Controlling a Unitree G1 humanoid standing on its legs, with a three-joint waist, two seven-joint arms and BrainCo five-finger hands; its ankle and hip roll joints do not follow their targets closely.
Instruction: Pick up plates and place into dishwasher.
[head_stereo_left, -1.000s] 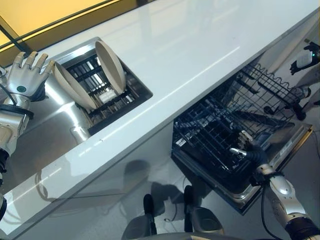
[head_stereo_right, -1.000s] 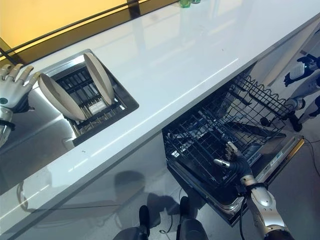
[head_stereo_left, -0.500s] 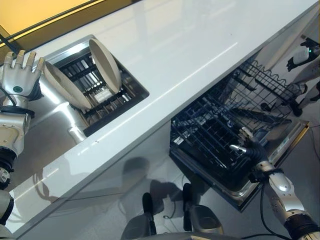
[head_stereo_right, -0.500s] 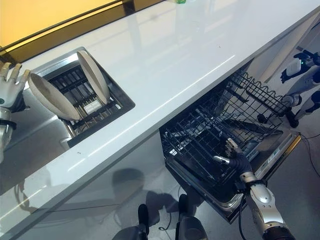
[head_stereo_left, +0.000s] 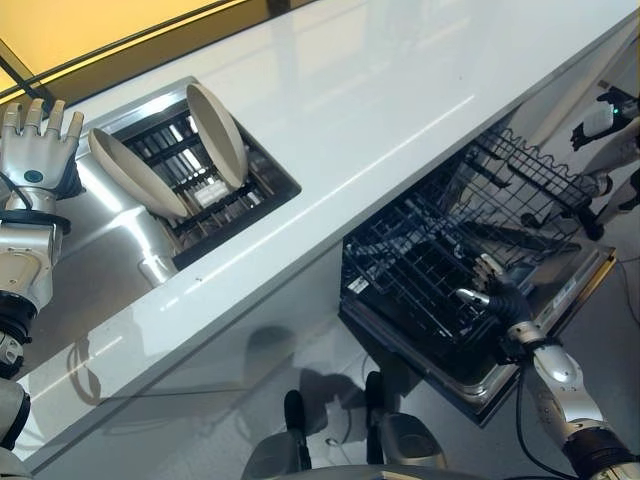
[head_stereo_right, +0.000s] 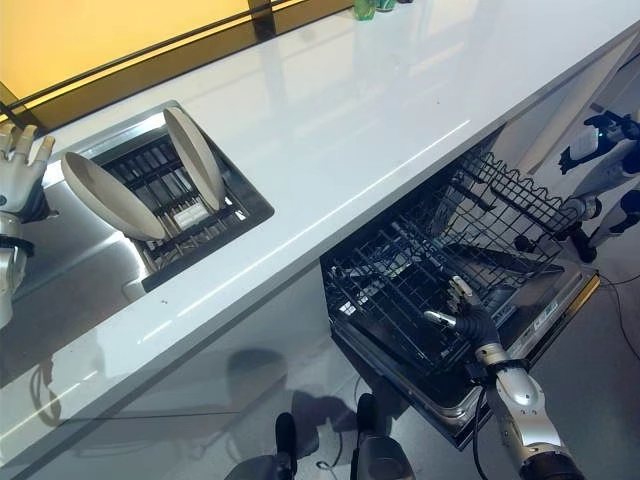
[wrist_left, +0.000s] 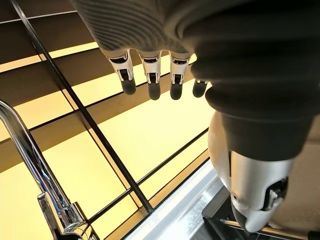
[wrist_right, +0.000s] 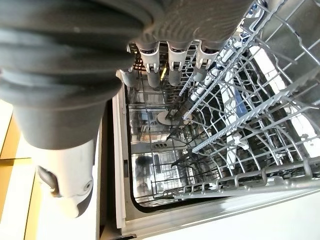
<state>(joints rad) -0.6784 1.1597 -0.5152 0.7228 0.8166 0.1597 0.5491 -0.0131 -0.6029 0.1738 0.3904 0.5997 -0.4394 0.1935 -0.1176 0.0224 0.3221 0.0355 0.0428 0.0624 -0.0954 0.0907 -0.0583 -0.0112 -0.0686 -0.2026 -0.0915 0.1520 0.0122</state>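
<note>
Two beige plates stand on edge in a dark rack (head_stereo_left: 225, 195) inside the steel sink (head_stereo_left: 120, 235): one plate (head_stereo_left: 135, 173) leans on the left, the other plate (head_stereo_left: 217, 121) stands to its right. My left hand (head_stereo_left: 35, 150) is raised open beside the sink's left end, a short way from the left plate, holding nothing. Below the counter the dishwasher's wire rack (head_stereo_left: 440, 250) is pulled out. My right hand (head_stereo_left: 495, 295) hovers open at the rack's front edge, its fingers (wrist_right: 172, 62) straight over the wires.
A long white counter (head_stereo_left: 380, 90) runs between the sink and the dishwasher. A chrome tap (wrist_left: 37, 170) rises by the sink's back. The open dishwasher door (head_stereo_left: 560, 290) juts out low on the right. A green item (head_stereo_right: 366, 8) sits at the counter's far edge.
The camera has shifted a little. My left hand has stayed raised and open by the left plate. My right hand remains at the dishwasher rack's front.
</note>
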